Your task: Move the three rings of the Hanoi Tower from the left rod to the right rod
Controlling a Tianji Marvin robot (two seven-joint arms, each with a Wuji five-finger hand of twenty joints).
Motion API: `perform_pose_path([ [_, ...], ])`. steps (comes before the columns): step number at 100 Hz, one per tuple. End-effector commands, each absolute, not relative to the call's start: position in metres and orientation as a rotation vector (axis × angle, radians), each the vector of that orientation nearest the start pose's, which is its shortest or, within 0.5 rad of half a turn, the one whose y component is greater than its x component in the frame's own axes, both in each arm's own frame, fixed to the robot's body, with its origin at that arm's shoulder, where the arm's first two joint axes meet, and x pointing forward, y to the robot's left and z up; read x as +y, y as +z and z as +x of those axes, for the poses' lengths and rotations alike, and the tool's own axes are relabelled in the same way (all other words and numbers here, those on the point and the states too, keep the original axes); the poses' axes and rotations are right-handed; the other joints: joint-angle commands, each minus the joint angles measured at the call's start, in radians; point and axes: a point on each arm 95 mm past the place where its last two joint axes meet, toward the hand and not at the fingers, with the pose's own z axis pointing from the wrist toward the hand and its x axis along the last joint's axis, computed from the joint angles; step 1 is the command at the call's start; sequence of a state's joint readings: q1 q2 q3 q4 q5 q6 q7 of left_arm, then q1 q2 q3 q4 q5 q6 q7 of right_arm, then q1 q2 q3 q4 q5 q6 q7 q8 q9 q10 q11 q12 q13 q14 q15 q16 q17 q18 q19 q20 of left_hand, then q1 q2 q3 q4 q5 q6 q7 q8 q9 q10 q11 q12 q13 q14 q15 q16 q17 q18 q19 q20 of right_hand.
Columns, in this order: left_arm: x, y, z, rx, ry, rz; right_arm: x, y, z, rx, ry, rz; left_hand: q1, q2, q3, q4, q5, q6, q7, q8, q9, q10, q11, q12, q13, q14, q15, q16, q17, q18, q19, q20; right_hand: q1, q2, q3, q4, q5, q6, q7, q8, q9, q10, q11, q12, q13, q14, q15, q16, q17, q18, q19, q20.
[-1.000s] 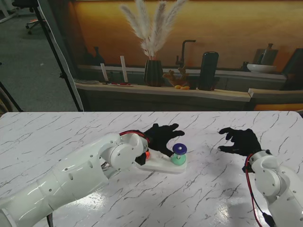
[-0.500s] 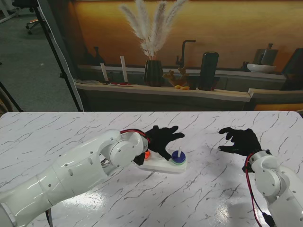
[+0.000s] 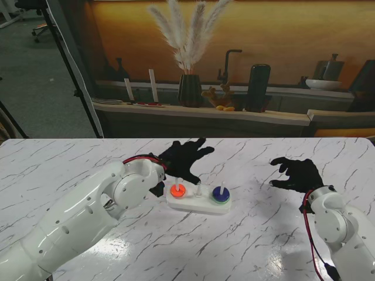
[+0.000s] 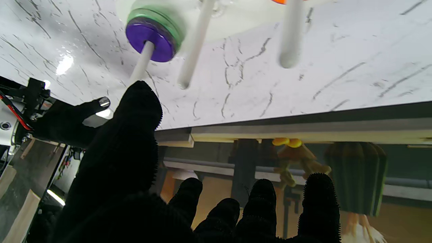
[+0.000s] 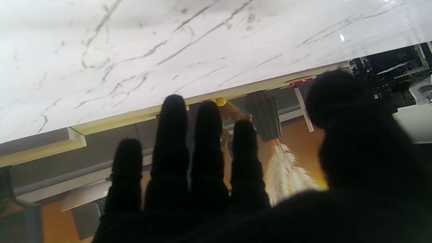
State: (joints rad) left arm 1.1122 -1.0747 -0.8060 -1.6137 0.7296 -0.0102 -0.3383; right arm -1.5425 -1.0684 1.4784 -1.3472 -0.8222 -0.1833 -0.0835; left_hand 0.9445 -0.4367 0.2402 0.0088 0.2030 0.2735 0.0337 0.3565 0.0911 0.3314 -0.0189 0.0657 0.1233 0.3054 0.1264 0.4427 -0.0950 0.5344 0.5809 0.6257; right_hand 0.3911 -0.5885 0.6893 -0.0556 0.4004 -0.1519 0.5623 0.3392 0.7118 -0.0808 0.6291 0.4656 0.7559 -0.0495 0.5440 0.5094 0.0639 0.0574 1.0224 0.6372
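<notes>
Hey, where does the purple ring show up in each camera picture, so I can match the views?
Stand view: the purple ring sits on the right rod of the white base, atop a green ring.
Left wrist view: the same ring is on its rod, beyond the thumb of the left hand.
Right wrist view: not in it, only table, fingers and the backdrop.
Shared landmark: the dark ribbed vase on the shelf.
</notes>
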Motion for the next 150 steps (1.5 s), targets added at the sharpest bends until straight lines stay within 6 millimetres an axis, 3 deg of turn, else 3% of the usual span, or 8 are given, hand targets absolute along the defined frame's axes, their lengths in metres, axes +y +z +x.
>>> perform_pose_path([
  [1,-0.114,-0.26,0.44,1.973,-1.604,-1.099,-0.137,-0.342,0.42,1.236,1.451,1.421,-0.019,0.012,-0.031,-0.013,0.007,0.001,0.003,-0.001,-0.013,-0.014,0.003,0.04,0.005,0.013,-0.002,-0.001,-0.004,-0.001,-0.003,0.021,0.005,0.006,-0.016,0.015,0.014,-0.033,0.016,0.002,0.03,-0.021,0.026,0.011,0.011,-0.009,0.018,0.014,-0.009,0.323,0.012,-0.003],
  [22,-0.086,-0.273,0.437,1.912,-1.57,-1.123,-0.137,-0.341,0.42,1.227,1.458,1.419,-0.031,0.028,-0.053,-0.014,0.038,-0.015,0.019,0.009,-0.006,-0.027,0.011,0.072,0.01,0.01,-0.002,0.001,-0.006,-0.003,-0.001,0.022,0.005,0.007,-0.016,0.016,0.014,-0.033,0.016,0.002,0.03,-0.02,0.027,0.012,0.012,-0.009,0.018,0.014,-0.009,0.324,0.013,-0.003],
  [54,-0.061,-0.294,0.435,1.883,-1.506,-1.2,-0.137,-0.34,0.421,1.233,1.457,1.419,-0.033,0.037,-0.08,-0.012,0.067,-0.022,0.047,0.037,-0.005,-0.033,0.01,0.099,0.002,0.004,-0.01,-0.002,-0.016,-0.002,-0.022,0.009,0.004,0.008,-0.016,0.016,0.014,-0.032,0.016,0.001,0.03,-0.021,0.027,0.012,0.012,-0.008,0.018,0.014,-0.01,0.323,0.012,-0.004],
  [107,-0.054,-0.336,0.429,1.865,-1.446,-1.309,-0.134,-0.342,0.421,1.236,1.46,1.427,-0.031,0.041,-0.1,-0.009,0.088,-0.033,0.073,0.086,-0.002,-0.04,0.013,0.12,-0.011,-0.002,-0.018,-0.007,-0.023,-0.004,-0.054,-0.006,0.004,0.009,-0.016,0.016,0.015,-0.032,0.016,0.001,0.03,-0.021,0.027,0.012,0.012,-0.008,0.019,0.015,-0.009,0.324,0.013,-0.004],
  [150,-0.058,-0.349,0.428,1.865,-1.437,-1.338,-0.128,-0.336,0.425,1.232,1.495,1.398,-0.027,0.043,-0.104,-0.008,0.1,-0.044,0.087,0.119,-0.001,-0.046,0.016,0.137,-0.009,-0.006,-0.018,-0.008,-0.022,-0.005,-0.062,-0.007,0.0,0.008,-0.015,0.017,0.013,-0.033,0.014,0.0,0.029,-0.019,0.026,0.011,0.011,-0.008,0.018,0.014,-0.011,0.325,0.012,-0.004],
])
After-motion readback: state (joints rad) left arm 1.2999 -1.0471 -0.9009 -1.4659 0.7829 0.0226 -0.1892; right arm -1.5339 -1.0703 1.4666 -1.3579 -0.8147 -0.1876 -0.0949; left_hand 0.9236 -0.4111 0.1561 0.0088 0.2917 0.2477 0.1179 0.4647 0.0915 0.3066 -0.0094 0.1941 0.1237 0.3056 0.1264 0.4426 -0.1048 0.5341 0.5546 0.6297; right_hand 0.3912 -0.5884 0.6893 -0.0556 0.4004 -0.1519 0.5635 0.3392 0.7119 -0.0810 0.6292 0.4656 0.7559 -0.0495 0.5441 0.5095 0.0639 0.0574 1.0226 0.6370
